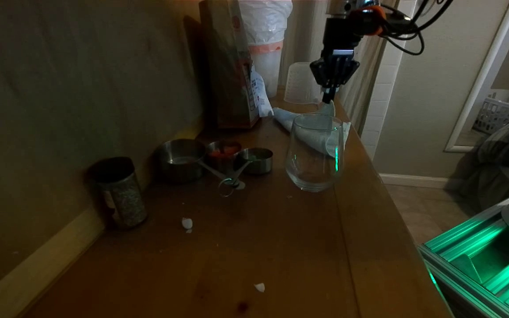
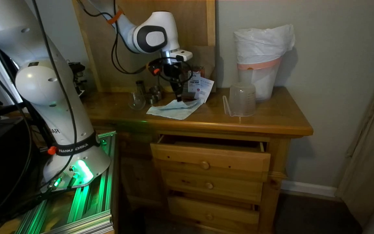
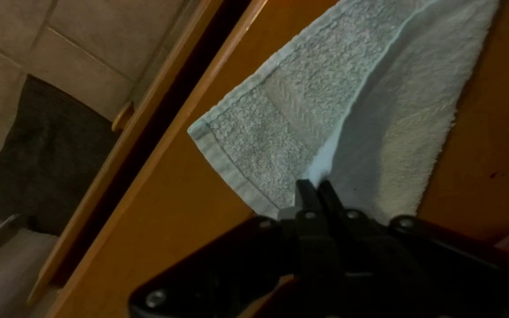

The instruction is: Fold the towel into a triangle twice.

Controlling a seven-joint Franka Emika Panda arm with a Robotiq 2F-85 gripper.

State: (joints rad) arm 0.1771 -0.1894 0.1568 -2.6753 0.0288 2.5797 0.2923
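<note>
Claw (image 3: 314,183), nearly closed, pinches the towel (image 3: 351,101), apparently by a raised corner, a sound hold: it should handle soft and light.

Illumination is dim. A green lamp (image 2: 85,171), lower left in an exterior view, tints the metal rails (image 2: 78,204). In the wrist view, lower centre, the claw (image 3: 315,183) renders near-black.

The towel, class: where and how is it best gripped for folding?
Probably at the raised edge of the towel, pinched from above as the gripper has it: that edge stands up as a thin ridge, while the free corner lies nearly flat on the tabletop, harder to get under.
</note>
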